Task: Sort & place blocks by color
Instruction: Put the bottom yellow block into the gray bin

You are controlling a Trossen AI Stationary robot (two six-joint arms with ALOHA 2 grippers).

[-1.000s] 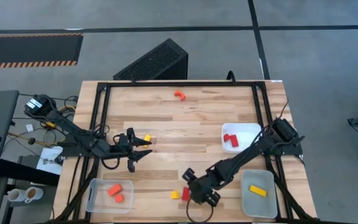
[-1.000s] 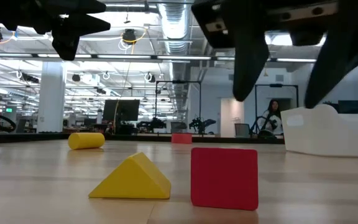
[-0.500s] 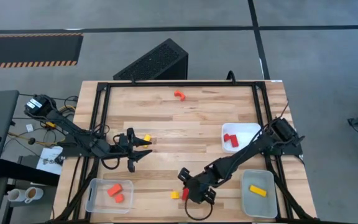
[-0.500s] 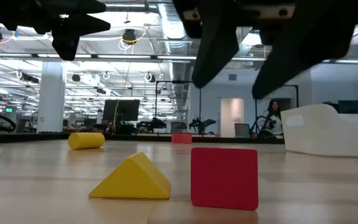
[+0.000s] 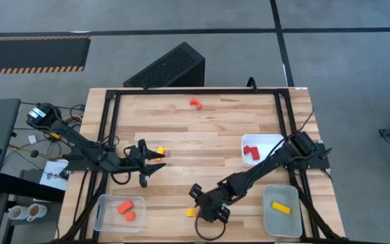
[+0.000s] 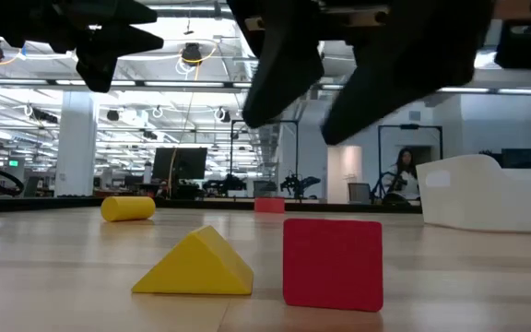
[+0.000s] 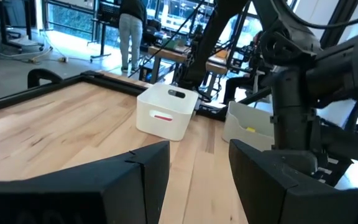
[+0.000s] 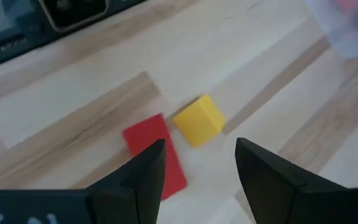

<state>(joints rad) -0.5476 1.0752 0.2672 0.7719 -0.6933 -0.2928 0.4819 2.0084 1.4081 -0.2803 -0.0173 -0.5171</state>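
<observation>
My right gripper (image 5: 206,207) hangs open above a red block (image 8: 155,157) and a yellow wedge (image 8: 197,120), which sit side by side on the table near its near edge. In the low view the red block (image 6: 332,263) and wedge (image 6: 196,266) rest flat, with the right gripper (image 6: 293,127) raised over them. My left gripper (image 5: 150,165) is open and raised, left of centre, beside a yellow cylinder (image 5: 160,150) lying on its side. An orange arch (image 5: 195,103) lies near the far edge.
A clear tray (image 5: 118,211) at the near left holds orange blocks. A white tray (image 5: 271,141) at the right holds red blocks. A grey tray (image 5: 280,218) at the near right holds a yellow bar. A black frame (image 5: 111,115) borders the table.
My right gripper has moved toward the table's left edge, staying open and raised, and now stands over the red block and the yellow wedge. The blocks have not moved.
</observation>
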